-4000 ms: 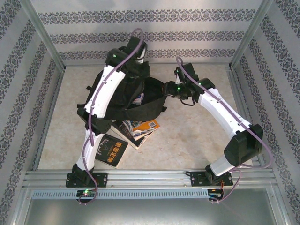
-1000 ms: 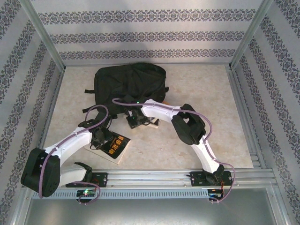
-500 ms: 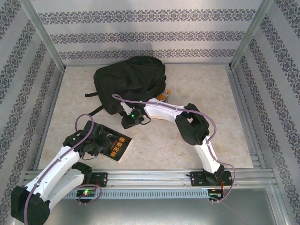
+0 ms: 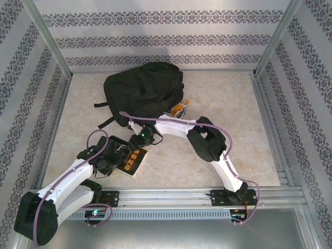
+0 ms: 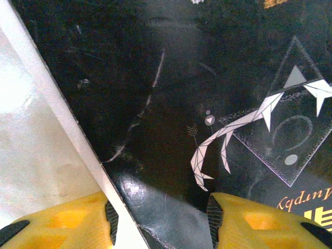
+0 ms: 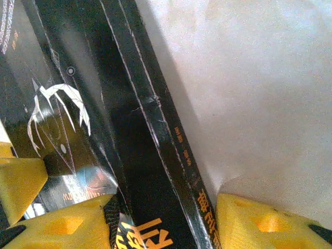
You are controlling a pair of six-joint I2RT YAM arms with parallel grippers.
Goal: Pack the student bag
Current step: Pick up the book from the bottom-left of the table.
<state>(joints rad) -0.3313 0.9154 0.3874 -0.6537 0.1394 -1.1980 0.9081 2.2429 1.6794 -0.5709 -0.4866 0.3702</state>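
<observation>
The student bag (image 4: 142, 91), a big black backpack, lies at the back of the table, apart from both grippers. A black-covered book (image 4: 128, 156) with orange lettering lies in front of it. My left gripper (image 4: 106, 163) is open at the book's near-left corner (image 5: 171, 218): one yellow finger (image 5: 62, 225) is over the table, the other (image 5: 267, 223) over the cover. My right gripper (image 4: 142, 137) is open astride the book's spine (image 6: 171, 171) at its far edge, with yellow fingers (image 6: 259, 223) on either side. Between my right gripper's fingertips (image 6: 163, 228) sits the orange title.
An orange-covered book (image 4: 179, 109) pokes out beside the bag's right side. Bag straps (image 4: 106, 122) trail toward the front left. Metal frame rails (image 4: 166, 194) run along the near edge, and patterned walls enclose the table. Bare tabletop (image 4: 223, 104) lies to the right.
Over the last few seconds my right gripper came forward and left from the bag onto the black book's far edge. The left arm swung in closer to the book's corner. The bag stayed put over the last half second.
</observation>
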